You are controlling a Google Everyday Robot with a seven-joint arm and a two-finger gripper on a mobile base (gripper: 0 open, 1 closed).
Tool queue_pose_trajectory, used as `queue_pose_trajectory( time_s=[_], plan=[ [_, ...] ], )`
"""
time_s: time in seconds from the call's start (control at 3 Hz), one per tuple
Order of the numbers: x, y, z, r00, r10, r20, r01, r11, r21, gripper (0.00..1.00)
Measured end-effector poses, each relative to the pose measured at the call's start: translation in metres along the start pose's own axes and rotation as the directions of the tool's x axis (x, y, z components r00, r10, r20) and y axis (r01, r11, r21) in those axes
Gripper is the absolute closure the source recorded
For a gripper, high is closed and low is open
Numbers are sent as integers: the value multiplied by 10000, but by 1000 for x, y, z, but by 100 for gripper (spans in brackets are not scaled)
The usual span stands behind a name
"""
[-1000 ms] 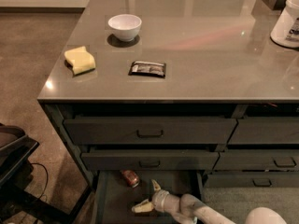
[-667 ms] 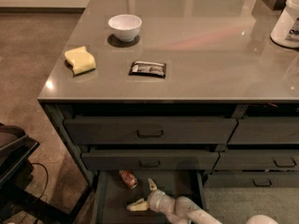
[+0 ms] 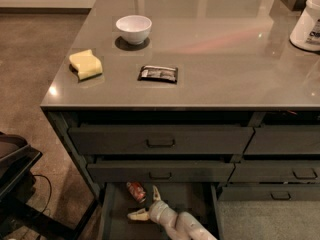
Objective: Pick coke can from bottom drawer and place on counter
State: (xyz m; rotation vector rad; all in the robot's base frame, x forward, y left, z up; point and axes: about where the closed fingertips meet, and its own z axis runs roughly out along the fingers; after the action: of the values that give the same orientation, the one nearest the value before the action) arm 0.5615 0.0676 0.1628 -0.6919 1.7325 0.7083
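Your gripper (image 3: 146,205) has slid left inside the drawer (image 3: 116,219), jaws spread wide, now just beside the can (image 3: 136,191); a grasp looks close.

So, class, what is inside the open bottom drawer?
The coke can lies in the bottom drawer, the open gripper beside it. The drawer's rear is hidden under the drawer above; the arm covers some floor.

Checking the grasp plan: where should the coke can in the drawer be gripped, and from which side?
Across the red mid-body of the coke can, which lies on its side, back left in the bottom drawer. Come from the front-right, probably, where the open gripper sits beside it, closing across the round sides.
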Motion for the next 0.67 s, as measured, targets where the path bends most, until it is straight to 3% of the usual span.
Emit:
queue_pose_trajectory(
  time_s=[0.33, 0.67],
  plan=[
    [-8, 0, 20, 9970, -772, -90, 774, 9967, 231, 0],
    [-10, 8, 42, 9859, -1570, -585, 1579, 9874, 112, 0]
  ],
)
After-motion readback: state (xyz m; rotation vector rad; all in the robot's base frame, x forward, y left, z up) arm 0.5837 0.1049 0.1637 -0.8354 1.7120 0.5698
